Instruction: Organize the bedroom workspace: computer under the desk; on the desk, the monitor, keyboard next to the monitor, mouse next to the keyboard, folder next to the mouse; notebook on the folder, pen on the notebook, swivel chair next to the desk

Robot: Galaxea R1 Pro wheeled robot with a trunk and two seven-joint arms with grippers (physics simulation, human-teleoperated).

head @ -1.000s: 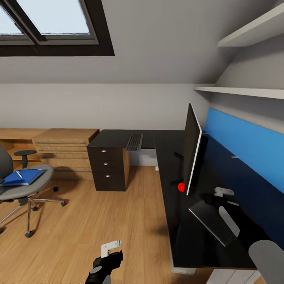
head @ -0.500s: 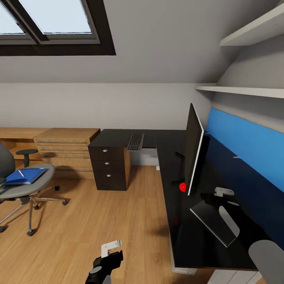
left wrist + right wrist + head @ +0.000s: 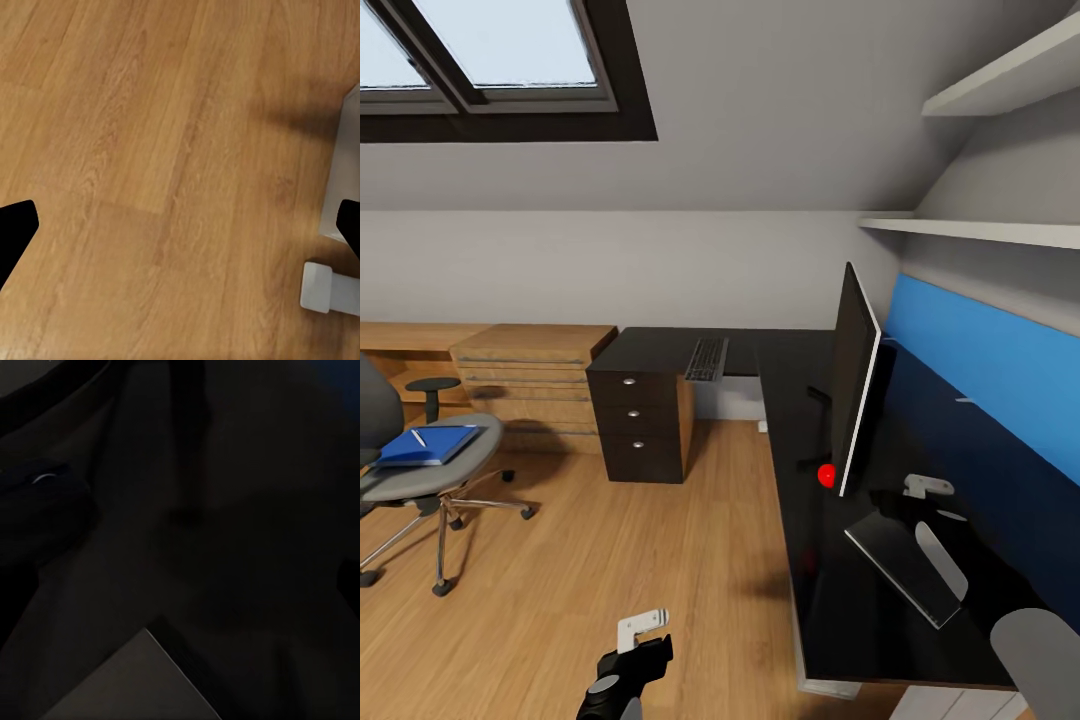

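1. Head view: desk (image 3: pixel 830 590) is seen along the right, with the monitor (image 3: pixel 852 385) standing upright on it in front of the blue wall panel (image 3: pixel 1000 370), and the keyboard (image 3: pixel 706 359) lying on the far wing of the top, well apart from the monitor. The folder (image 3: pixel 428 446) lies on the seat of the swivel chair (image 3: pixel 420 470), with the pen (image 3: pixel 418 438) on top of it. The step in hand is judged to be a turn toward the chair to fetch the folder; a drive across the floor (image 3: pixel 620 560) is called for next. The left gripper (image 3: pixel 642 630) hangs low over the floor and nothing is held in it. The right gripper (image 3: pixel 930 490) hovers over the desk near the monitor's foot; how far it is open cannot be told.

2. Left wrist view: bare floor (image 3: pixel 150 150) is seen between widely parted black fingertips (image 3: pixel 15 229), so the jaws are spread and empty. A pale post stands at one edge.

3. Right wrist view: almost everything is dark; the grip cannot be judged.
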